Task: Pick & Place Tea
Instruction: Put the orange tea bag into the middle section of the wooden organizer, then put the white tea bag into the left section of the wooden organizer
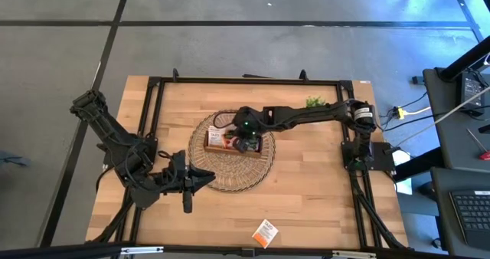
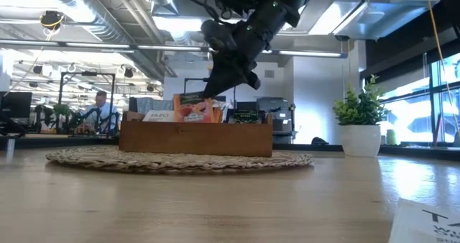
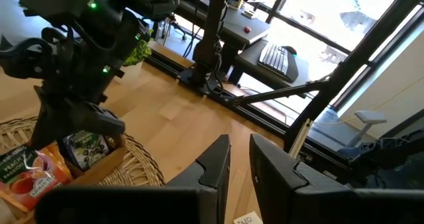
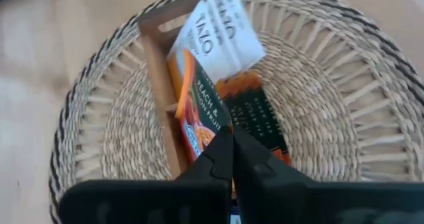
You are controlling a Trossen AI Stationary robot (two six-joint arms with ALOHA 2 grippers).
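Pale wood makes up the table (image 1: 306, 182), which is ringed by a black metal frame and stands on a grey floor; beyond it the low view shows an office with a person seated at a desk far off. Near the middle of the table lies a round woven mat (image 1: 264, 167). On the mat sits a brown wooden tray (image 2: 195, 139) with sachets standing in it.

Reaching in from the far right side of the table, the right arm ends over the tray. Its right gripper (image 4: 232, 141) has its fingers pressed fully together above the tea sachets (image 4: 205, 108): a white one, an orange peach one and a dark one next to each other in the tray. The tips are right at the edge of the orange sachet, but whether they pinch it I cannot tell.

Folded at the near left of the table, the left arm waits, its left gripper (image 3: 240, 159) pointing toward the mat with a narrow gap between the fingers and nothing in it.

A small potted plant (image 2: 359, 121) stands at the far right edge. One more orange and white sachet (image 1: 265, 232) lies alone on the bare wood by the near edge, well apart from the mat.
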